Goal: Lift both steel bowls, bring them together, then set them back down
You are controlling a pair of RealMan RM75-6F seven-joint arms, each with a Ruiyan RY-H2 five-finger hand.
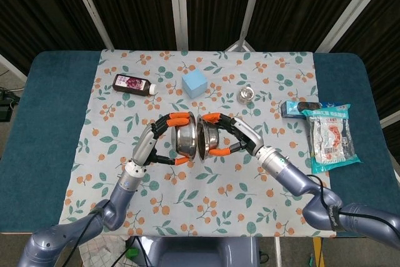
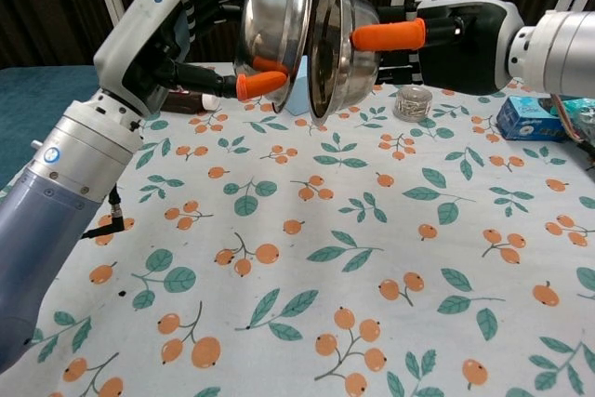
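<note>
Left hand [image 2: 181, 20]: the left steel bowl [image 2: 271, 16] is held by curled fingers.
Right hand [image 2: 446, 34]: the right steel bowl [image 2: 337, 44] is held the same way.
Bowls: held high over the table's middle, rims facing at 3 and 9 o'clock, a small gap between.

A blue cube [image 1: 194, 82] sits on the floral cloth [image 1: 125, 173] covering the bench [image 1: 44, 148]. Left of the cube lies a dark bottle [image 1: 134, 84]; right of it a small metal tin [image 1: 246, 95], farther right a blue box [image 1: 294, 109] and snack packet [image 1: 333, 137].
</note>
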